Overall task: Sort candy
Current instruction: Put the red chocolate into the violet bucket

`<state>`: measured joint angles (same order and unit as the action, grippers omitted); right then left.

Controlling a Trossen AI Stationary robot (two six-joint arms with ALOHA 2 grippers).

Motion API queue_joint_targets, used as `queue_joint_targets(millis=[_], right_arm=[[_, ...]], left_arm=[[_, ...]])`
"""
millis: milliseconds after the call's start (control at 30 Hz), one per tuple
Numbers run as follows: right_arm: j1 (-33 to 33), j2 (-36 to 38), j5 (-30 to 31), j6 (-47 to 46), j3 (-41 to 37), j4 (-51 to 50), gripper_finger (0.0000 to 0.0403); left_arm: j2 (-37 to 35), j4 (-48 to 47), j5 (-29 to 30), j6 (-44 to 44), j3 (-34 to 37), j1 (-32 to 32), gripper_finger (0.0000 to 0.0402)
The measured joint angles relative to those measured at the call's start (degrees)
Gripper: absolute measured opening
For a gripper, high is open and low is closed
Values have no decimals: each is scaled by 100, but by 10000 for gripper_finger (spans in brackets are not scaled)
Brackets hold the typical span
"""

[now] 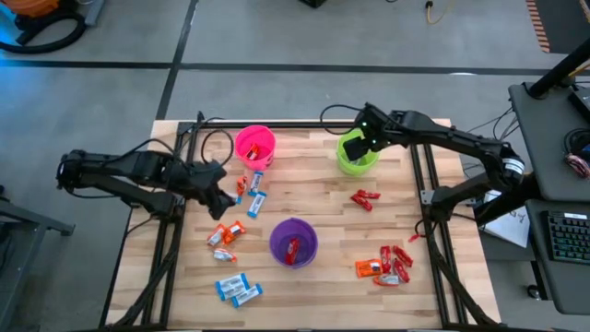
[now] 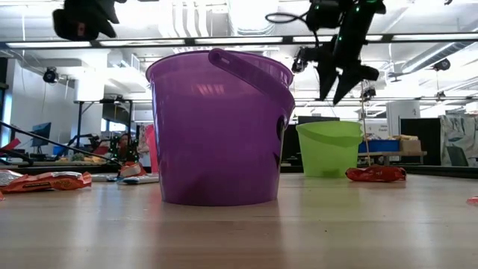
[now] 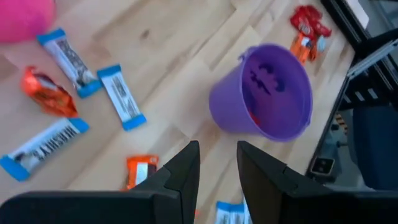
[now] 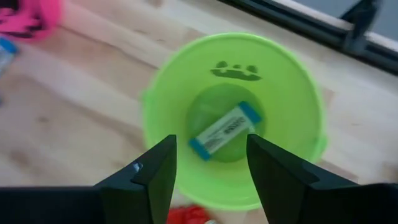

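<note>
Wrapped candies lie scattered on the wooden table: blue-and-white ones (image 1: 256,205), orange ones (image 1: 226,232) and red ones (image 1: 365,198). My right gripper (image 4: 208,180) hangs open above the green cup (image 4: 233,118), which has a blue-and-white candy (image 4: 224,130) lying on its bottom. My left gripper (image 3: 217,171) hovers over the table's left part, between the pink cup (image 1: 255,146) and the purple cup (image 3: 264,93). Its fingers stand a narrow gap apart with nothing between them. A red candy (image 1: 293,247) lies in the purple cup.
A cluster of red and orange candies (image 1: 387,266) lies near the table's right front, and two blue-and-white ones (image 1: 238,289) lie near the front left. Black frame rails (image 1: 424,184) run along the table's sides. Bare wood shows between the purple cup and the green cup.
</note>
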<state>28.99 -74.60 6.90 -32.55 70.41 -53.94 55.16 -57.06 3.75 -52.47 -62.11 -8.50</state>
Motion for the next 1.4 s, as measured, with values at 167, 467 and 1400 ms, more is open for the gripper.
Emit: queue_joint_targets(millis=[167,467,1400], right_arm=[[-132,129,-560,-23,92,-14,187],[-754,150,-1403,-181,169,-11,187],[-1668,139,-1445,-1397,-1804,-267,187]], left_arm=[[50,-30,2,-273,0,-383,91],[571,-253,17,-607,0,-880,91],[1627,-905,-134,-850,0,-1134,91]])
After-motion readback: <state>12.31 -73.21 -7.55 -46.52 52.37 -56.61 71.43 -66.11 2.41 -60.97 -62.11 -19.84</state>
